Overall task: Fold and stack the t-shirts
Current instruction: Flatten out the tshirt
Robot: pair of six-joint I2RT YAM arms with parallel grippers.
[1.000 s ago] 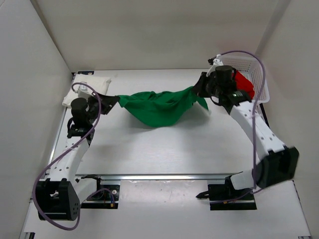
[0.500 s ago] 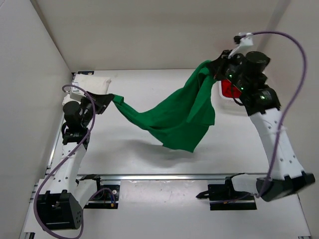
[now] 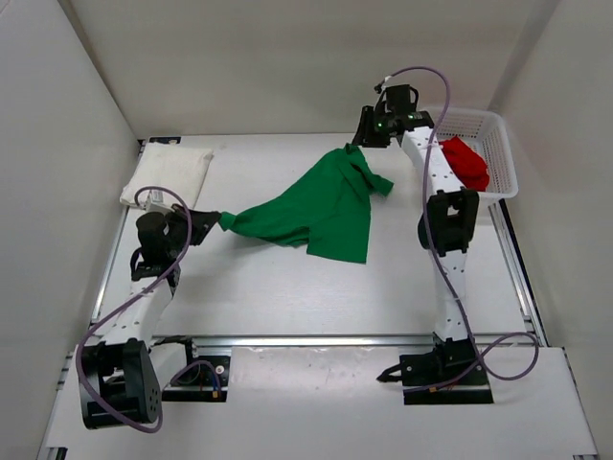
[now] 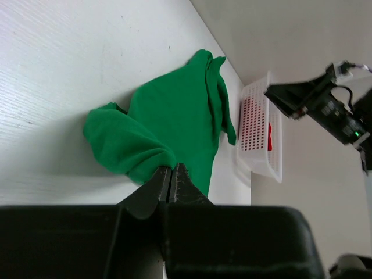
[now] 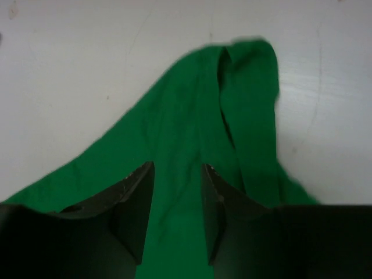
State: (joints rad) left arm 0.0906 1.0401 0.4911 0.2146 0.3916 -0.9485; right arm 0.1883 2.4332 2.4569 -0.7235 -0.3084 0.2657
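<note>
The green t-shirt lies spread on the table, running from my left gripper to the far middle. My left gripper is shut on one bunched corner of it, low over the table. My right gripper is open just above the shirt's far end; in the right wrist view green cloth shows between the parted jaws, not pinched. The white t-shirt lies folded at the far left. The red t-shirt lies bunched in the basket.
A white mesh basket stands at the far right, also in the left wrist view. White walls close in the table on the left, back and right. Both arm bases and purple cables are at the near edge.
My right gripper lifted the green shirt high, then swung to the far middle, lowered and opened. The shirt dropped from hanging in the air to lying spread on the table. My left gripper kept its grip.
</note>
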